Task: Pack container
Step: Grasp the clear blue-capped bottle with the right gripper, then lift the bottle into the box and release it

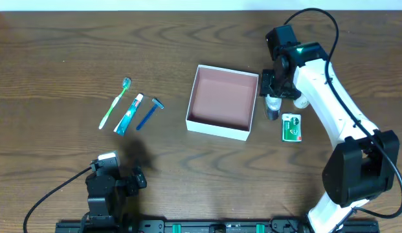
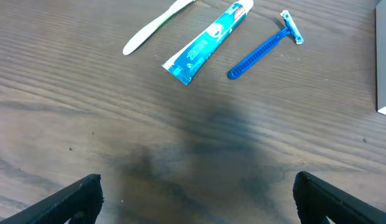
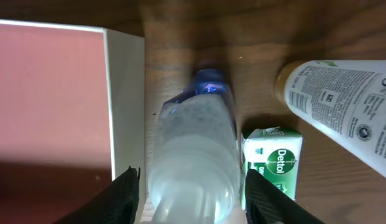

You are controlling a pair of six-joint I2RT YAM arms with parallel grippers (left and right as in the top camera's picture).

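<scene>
The container [image 1: 221, 101] is a square white box with a pink-brown inside, lying open at the table's middle; its right wall shows in the right wrist view [image 3: 125, 99]. My right gripper [image 1: 277, 89] [image 3: 188, 193] is open, its fingers on either side of a clear bottle with a blue base [image 3: 196, 149] [image 1: 272, 110] just right of the box, with small gaps on both sides. My left gripper [image 1: 116, 181] [image 2: 196, 199] is open and empty above bare table at the front left.
A green Dettol soap box [image 1: 291, 127] [image 3: 271, 162] and a white bottle [image 3: 342, 99] [image 1: 301, 101] lie right of the clear bottle. A toothbrush [image 1: 114, 103] [image 2: 152, 28], toothpaste tube [image 1: 128, 114] [image 2: 208, 40] and blue razor [image 1: 149, 113] [image 2: 264, 50] lie at the left.
</scene>
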